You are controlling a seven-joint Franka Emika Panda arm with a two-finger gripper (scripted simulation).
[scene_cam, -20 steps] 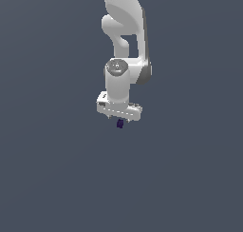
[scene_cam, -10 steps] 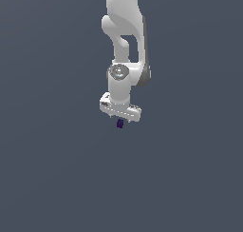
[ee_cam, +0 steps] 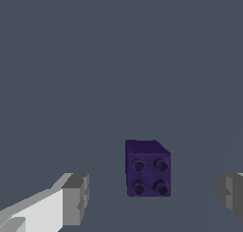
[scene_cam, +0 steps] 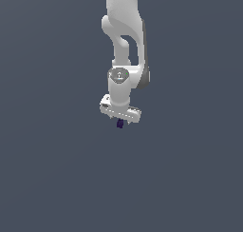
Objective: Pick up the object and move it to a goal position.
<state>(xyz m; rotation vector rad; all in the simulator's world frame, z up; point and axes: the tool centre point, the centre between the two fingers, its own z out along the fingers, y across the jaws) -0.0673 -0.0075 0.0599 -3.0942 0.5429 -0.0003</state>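
Little displacement is recorded against the earlier frames: the arm and gripper (scene_cam: 120, 118) are held at nearly the same place. In the wrist view the fingers (ee_cam: 76, 198) are spread wide, well apart from the object (ee_cam: 148, 168), which lies between them, nearer one finger, untouched on the grey floor (ee_cam: 118, 60). Grasping, lifting and transfer are judged to remain; no goal marker is shown. No long axis is evident in the near-cubic block; its four-studded face is turned toward the wrist camera.
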